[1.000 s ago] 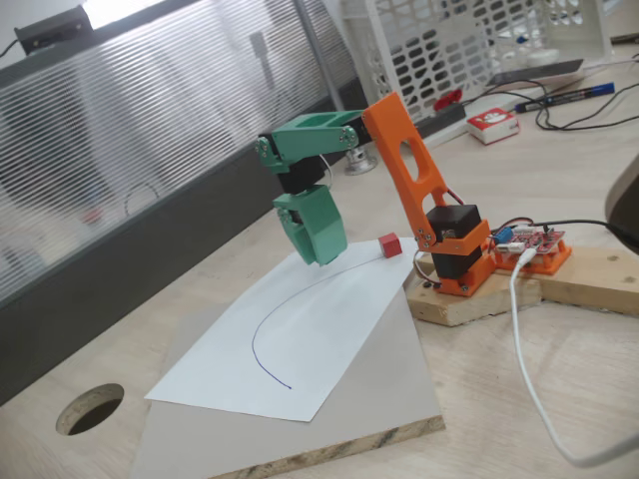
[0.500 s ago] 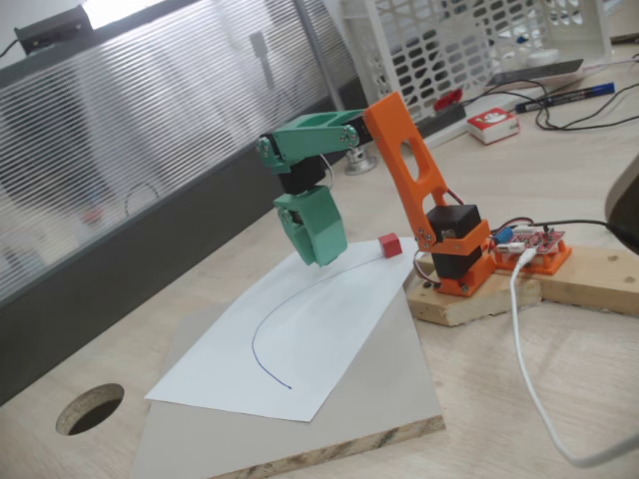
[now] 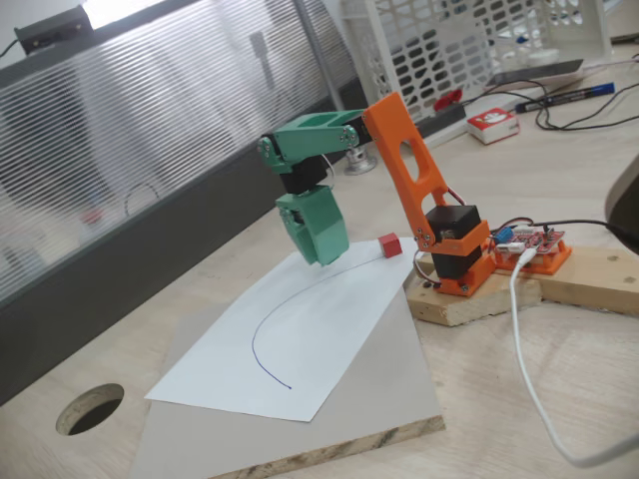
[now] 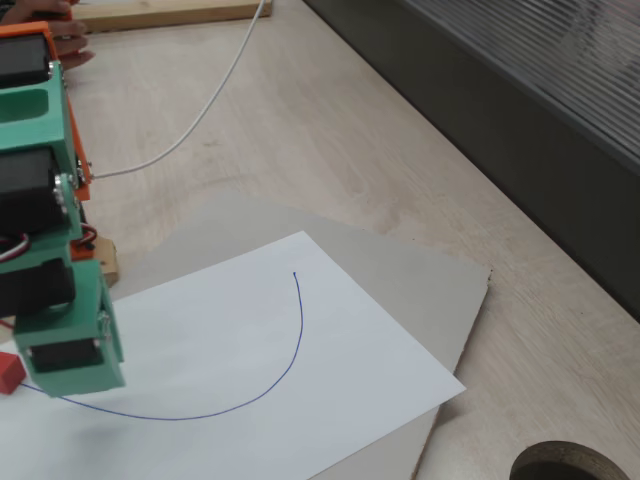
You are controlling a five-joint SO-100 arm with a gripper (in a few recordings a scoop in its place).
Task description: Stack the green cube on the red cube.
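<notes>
Green cube placement is the step I judge to be in hand, yet no green cube can be made out in either fixed view; if the arm has it, it would be tucked between the green jaws, and the pictures do not settle that. The gripper (image 3: 318, 257) hangs over the far end of the white paper (image 3: 300, 339), fingers pointing down, its tip just above the sheet and a little to the left of the red cube (image 3: 389, 244) in that view. From the other side the gripper (image 4: 68, 380) shows as a solid green block with the red cube (image 4: 8, 372) just beside it at the picture's left edge. Whether the jaws stand apart or pressed together I cannot tell, since both cameras see the flat outer faces and not the gap. To do the step well, the tip should be brought squarely over the red cube before lowering, so the load lands flat and centred; the target is tiny, and a sideways nudge from a finger would push it off across the smooth paper. Release should come only once the cube is resting, with the fingers lifting straight up. A curved pen line (image 3: 262, 339) runs across the sheet toward the cube. Behind it the orange upper arm (image 3: 404, 165) rises from a base clamped on a wooden block (image 3: 469, 299).
</notes>
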